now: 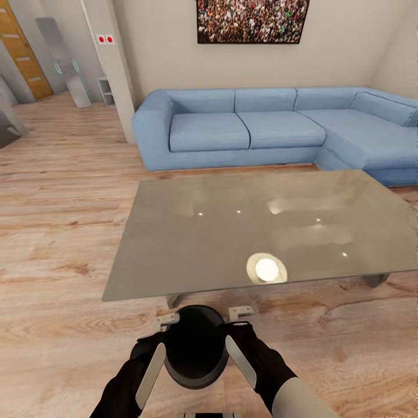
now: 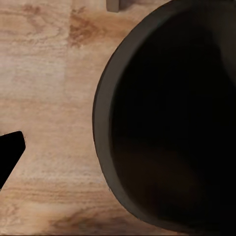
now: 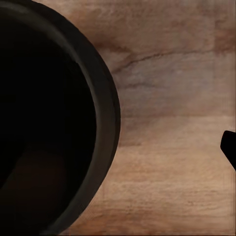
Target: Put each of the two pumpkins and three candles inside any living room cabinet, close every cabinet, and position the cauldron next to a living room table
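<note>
The cauldron [image 1: 194, 348], a round black pot with a dark inside, is on the wood floor just in front of the glass-topped table [image 1: 191, 238]. My left gripper [image 1: 167, 363] is at its left rim and my right gripper [image 1: 231, 351] at its right rim. Both stand open, each with one pale-padded finger outside the wall. The left wrist view shows the cauldron rim [image 2: 103, 128] and one black fingertip [image 2: 12, 152] well apart from it. In the right wrist view the rim [image 3: 110, 113] is likewise apart from a fingertip [image 3: 229, 147]. The inner fingers are lost in the dark. Pumpkins, candles and cabinet are out of view.
A blue corner sofa [image 1: 261, 128] stands behind the table, under a framed picture [image 1: 252, 20]. A white pillar [image 1: 113, 64] rises at the sofa's left end. Open wood floor [image 1: 58, 191] stretches left toward a yellow door [image 1: 23, 52].
</note>
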{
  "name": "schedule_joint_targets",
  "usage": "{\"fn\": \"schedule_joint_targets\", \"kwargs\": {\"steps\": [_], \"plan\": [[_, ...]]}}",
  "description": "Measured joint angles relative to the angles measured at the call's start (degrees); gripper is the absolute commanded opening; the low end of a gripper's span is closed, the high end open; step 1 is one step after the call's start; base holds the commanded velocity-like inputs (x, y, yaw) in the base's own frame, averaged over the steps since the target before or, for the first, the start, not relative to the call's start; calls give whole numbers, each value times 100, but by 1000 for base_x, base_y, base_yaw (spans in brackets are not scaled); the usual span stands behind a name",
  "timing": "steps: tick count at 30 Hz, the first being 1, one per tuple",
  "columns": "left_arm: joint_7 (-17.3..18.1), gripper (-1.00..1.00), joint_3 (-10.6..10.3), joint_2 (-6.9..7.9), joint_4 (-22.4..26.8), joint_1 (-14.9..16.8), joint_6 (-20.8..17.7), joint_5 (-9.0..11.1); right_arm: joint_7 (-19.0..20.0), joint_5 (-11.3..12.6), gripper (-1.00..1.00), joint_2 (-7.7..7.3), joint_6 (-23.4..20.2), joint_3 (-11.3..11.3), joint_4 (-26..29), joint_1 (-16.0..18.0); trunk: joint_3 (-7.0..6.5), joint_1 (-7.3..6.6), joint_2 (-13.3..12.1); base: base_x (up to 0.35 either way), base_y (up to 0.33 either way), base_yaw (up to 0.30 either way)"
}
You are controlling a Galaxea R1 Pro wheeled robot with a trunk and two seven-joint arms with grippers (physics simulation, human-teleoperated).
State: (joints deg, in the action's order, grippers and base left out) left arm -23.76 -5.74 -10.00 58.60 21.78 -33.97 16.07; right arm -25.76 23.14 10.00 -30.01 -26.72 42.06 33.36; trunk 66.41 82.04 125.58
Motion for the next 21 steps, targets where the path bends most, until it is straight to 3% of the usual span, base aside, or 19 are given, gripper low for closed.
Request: {"fn": "schedule_joint_targets", "kwargs": {"steps": [21], "plan": [[3, 100, 76, 0, -4, 0, 18, 30, -2, 11, 100, 0, -18, 5, -1, 0, -377, -463, -842, -106, 0, 0]]}}
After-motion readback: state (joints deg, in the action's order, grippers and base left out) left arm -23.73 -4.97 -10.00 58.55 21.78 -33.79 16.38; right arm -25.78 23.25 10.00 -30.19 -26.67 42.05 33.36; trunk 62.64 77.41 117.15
